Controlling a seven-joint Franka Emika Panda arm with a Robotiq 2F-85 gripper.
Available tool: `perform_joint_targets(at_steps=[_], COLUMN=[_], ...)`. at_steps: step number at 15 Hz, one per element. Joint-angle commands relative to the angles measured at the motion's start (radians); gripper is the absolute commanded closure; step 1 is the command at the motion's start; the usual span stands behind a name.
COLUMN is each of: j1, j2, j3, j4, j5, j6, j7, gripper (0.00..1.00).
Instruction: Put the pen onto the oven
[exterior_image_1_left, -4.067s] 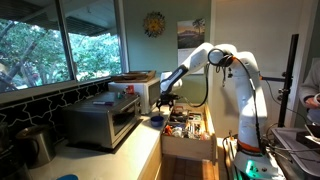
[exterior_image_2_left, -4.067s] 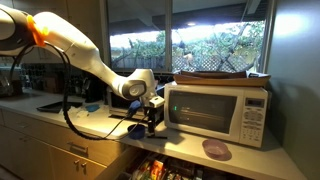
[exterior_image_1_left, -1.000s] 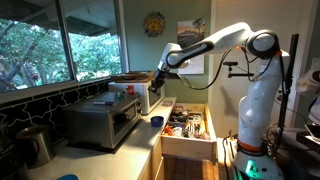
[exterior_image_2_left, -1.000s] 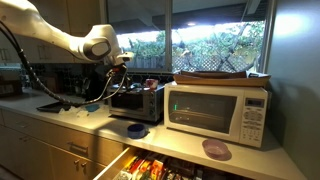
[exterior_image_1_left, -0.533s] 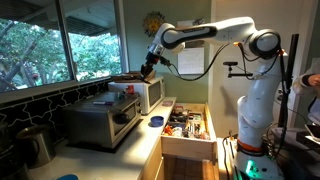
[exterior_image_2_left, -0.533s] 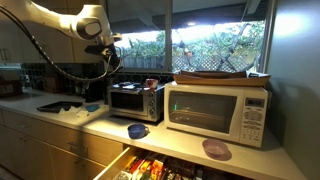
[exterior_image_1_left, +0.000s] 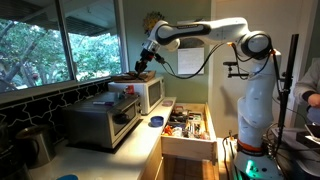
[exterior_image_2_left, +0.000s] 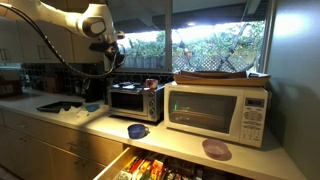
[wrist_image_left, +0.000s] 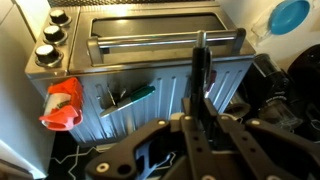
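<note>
Wrist view, left to right: an orange item (wrist_image_left: 62, 105) and a green-handled tool (wrist_image_left: 132, 96) lie on the ribbed top of the oven (wrist_image_left: 150, 125). Centre frame, the hand (wrist_image_left: 202, 122) is clamped on the dark pen (wrist_image_left: 200, 70), which pokes out past the fingertips and hangs clear above the oven top. Blue bowl (wrist_image_left: 291, 15) upper right. The pen is probably held high to clear the clutter before lowering.

In both exterior views the hand (exterior_image_1_left: 143, 64) (exterior_image_2_left: 112, 52) hangs high over the oven (exterior_image_1_left: 100, 122) (exterior_image_2_left: 135, 100), with the microwave (exterior_image_1_left: 145, 92) (exterior_image_2_left: 220, 110) to its right in the second and below it in the first. The pen is too small to see there; only the wrist view shows the grip.
</note>
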Motion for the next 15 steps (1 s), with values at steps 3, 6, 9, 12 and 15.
perform_joint_targets(at_steps=[3, 6, 9, 12, 15], j1=[0.000, -0.015, -0.025, -0.013, -0.016], j2=[0.249, 0.375, 0.487, 0.468, 0.507], j3=[0.044, 0.056, 0.064, 0.050, 0.052], j4=[0.286, 0.419, 0.543, 0.498, 0.547], j5=[-0.102, -0.114, -0.116, -0.106, -0.106], j6=[-0.143, -0.159, -0.150, -0.108, -0.111], j7=[-0.112, -0.154, -0.146, -0.139, -0.138], gripper=[0.96, 0.96, 0.96, 0.86, 0.96])
